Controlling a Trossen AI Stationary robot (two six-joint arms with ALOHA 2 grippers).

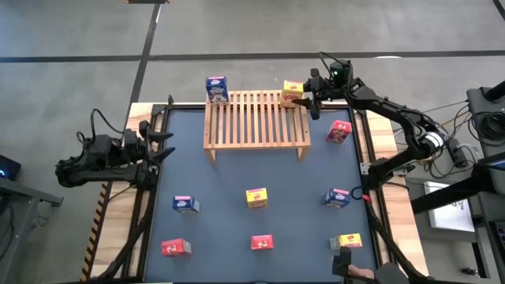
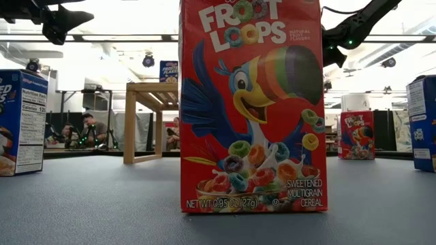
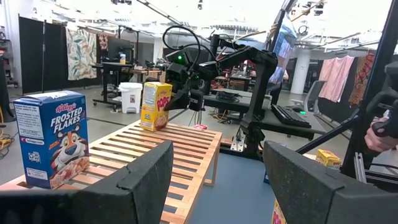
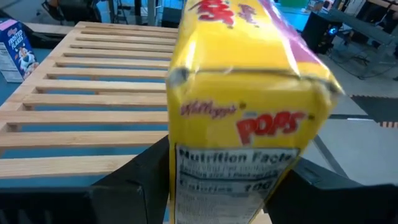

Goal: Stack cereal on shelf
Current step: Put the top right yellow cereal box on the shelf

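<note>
The wooden slatted shelf [image 1: 256, 118] stands at the far middle of the table. A blue cereal box [image 1: 217, 88] stands upright on its far left corner. My right gripper [image 1: 306, 96] is at the shelf's far right corner, opening around a yellow cereal box [image 1: 292, 92]. In the left wrist view this yellow box [image 3: 155, 106] is upright on the slats. Several more boxes stand on the mat, and a red one [image 2: 252, 105] fills the low view. My left gripper [image 1: 166, 142] waits open at the table's left edge. My right gripper has the yellow box between its two fingers [image 4: 140, 177], one on each opposite side, with the Nutrition Facts panel [image 4: 233, 168] facing the wrist. The fingers come level from the table's right side. The box stands upright, its bottom [image 3: 153, 127] on the slats at the far right corner.
On the mat stand a red box [image 1: 339, 131] right of the shelf, a blue [image 1: 337, 197], a yellow [image 1: 256, 197] and a blue [image 1: 185, 204] in the middle row, and red [image 1: 176, 248], red [image 1: 262, 242] and yellow [image 1: 349, 241] near the front. A person's hand [image 1: 367, 274] shows at the near edge.
</note>
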